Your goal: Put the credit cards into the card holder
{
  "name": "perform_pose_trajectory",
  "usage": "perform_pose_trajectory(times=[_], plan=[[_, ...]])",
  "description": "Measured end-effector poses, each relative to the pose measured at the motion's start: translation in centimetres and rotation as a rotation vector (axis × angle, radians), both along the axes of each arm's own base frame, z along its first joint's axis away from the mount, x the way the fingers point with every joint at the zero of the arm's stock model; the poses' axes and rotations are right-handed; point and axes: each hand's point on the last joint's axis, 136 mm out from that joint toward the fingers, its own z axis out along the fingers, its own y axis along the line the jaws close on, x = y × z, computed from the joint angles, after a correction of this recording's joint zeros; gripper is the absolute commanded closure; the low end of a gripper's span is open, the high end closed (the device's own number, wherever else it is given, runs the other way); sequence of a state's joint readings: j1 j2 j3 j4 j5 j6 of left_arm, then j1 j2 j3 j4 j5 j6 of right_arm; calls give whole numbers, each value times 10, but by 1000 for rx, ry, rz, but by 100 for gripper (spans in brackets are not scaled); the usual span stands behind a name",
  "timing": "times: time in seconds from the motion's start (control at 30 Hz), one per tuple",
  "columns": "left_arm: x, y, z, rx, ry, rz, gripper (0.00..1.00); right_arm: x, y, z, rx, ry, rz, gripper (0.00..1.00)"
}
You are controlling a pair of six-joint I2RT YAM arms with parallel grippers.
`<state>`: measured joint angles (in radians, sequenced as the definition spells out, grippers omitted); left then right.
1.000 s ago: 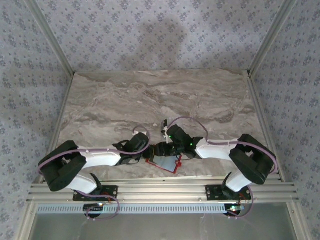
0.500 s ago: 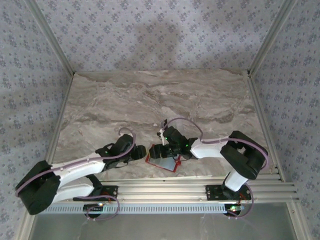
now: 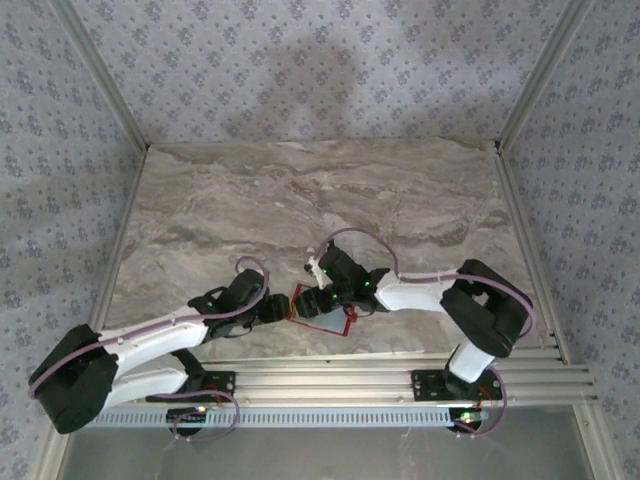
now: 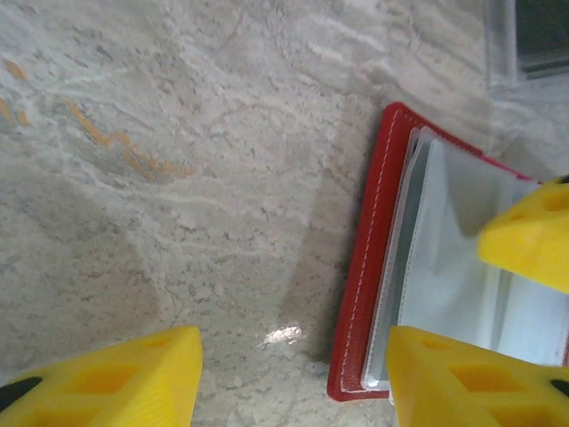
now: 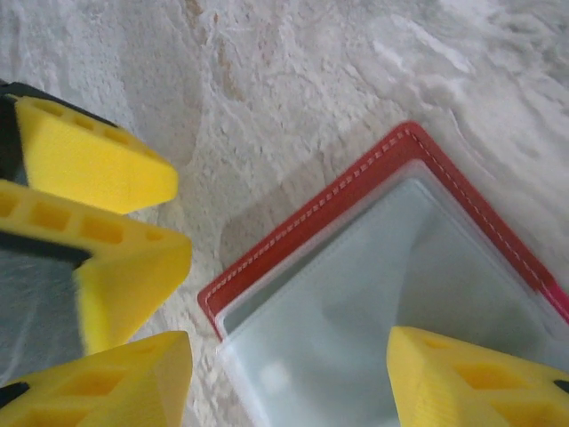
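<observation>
One red card holder (image 3: 326,322); two arms, left arm (image 3: 150,345) and right arm (image 3: 430,291).

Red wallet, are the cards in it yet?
Done: the card holder lies open on the table. In hand: nothing; the left gripper and right gripper hover open at it. Left: its sleeves look empty, so the cards are yet to go in.

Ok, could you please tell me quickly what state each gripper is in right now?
Left gripper: open, holding nothing.
Right gripper: open above the card holder, not gripping it.
</observation>
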<state>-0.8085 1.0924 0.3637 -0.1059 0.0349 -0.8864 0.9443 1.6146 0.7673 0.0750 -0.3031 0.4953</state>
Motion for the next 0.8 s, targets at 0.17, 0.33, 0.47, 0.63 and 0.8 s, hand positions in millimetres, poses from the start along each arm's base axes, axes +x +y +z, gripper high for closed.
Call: perform_pose_trajectory(times=[0.17, 0.33, 0.47, 0.63, 0.8], plan=[[3, -9, -1, 3, 12, -33, 42, -10, -7, 25, -1, -48, 4, 35], [10, -19, 9, -15, -18, -54, 41, -17, -22, 30, -6, -60, -26, 41], [15, -27, 16, -17, -35, -77, 41, -32, -39, 7, -56, -17, -47, 52], [17, -37, 8, 20, -21, -119, 43, -58, -52, -20, -120, 33, -45, 54], [18, -46, -5, 60, 2, -150, 49, -53, -57, -22, -118, 34, -107, 55]])
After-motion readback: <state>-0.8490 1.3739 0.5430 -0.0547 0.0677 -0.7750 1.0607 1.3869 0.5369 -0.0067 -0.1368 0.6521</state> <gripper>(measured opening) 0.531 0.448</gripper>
